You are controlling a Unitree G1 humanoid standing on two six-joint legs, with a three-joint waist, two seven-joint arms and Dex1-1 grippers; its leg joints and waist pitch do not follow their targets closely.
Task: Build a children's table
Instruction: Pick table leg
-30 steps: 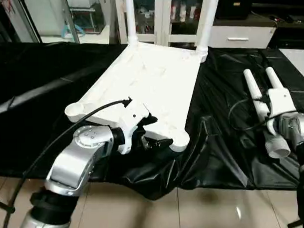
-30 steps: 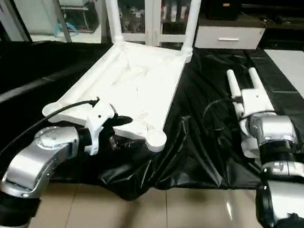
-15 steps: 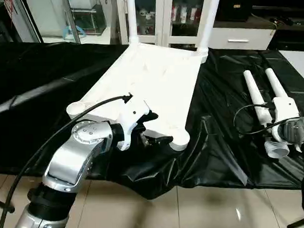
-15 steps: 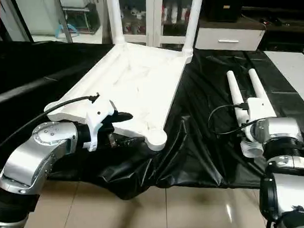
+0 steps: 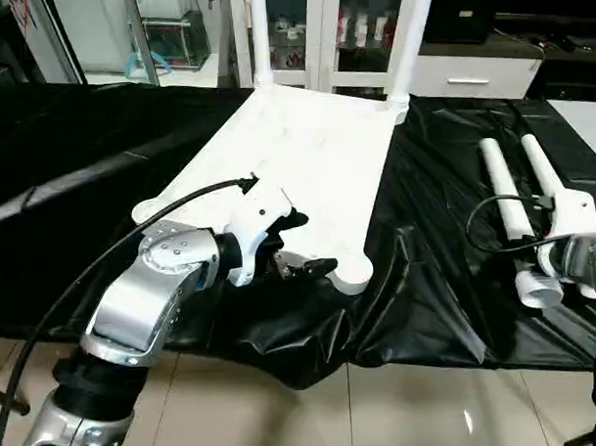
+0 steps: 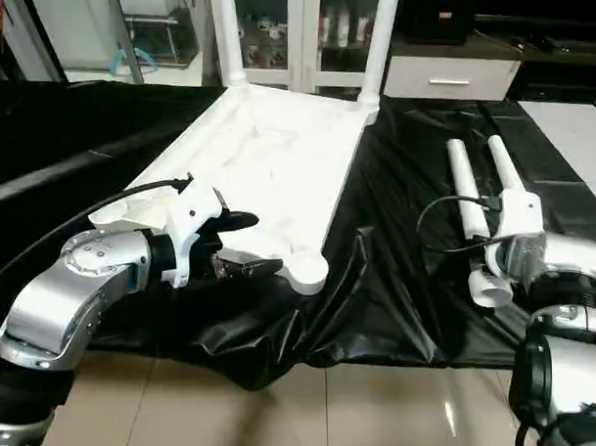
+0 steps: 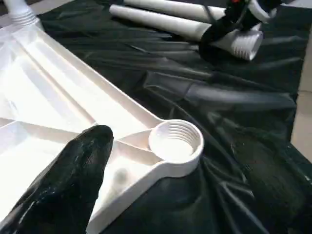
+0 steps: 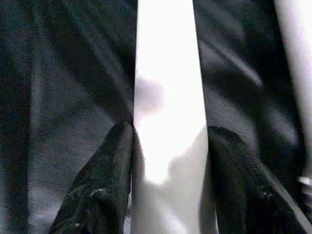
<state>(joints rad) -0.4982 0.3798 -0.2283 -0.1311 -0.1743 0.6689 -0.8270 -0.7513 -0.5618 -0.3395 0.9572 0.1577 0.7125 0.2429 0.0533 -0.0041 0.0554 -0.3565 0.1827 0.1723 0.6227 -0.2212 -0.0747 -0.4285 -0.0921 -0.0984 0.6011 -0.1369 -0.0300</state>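
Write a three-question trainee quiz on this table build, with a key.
1. True or false: all four legs stand fitted in the tabletop.
2. The right tool is closed on: A) a loose leg; B) the tabletop's edge; C) a cable.
3. Fill in: the socket beside the open left tool is ___.

Key: 1 false, two legs stand fitted; 2 A; 3 empty.

The white plastic rectangular tabletop lies upside down on the black-covered table, ribbed underside up. Two white tapered tubular legs stand upright in its far corner sockets. The near threaded round socket is empty. Two more white tubular legs lie side by side to its right.
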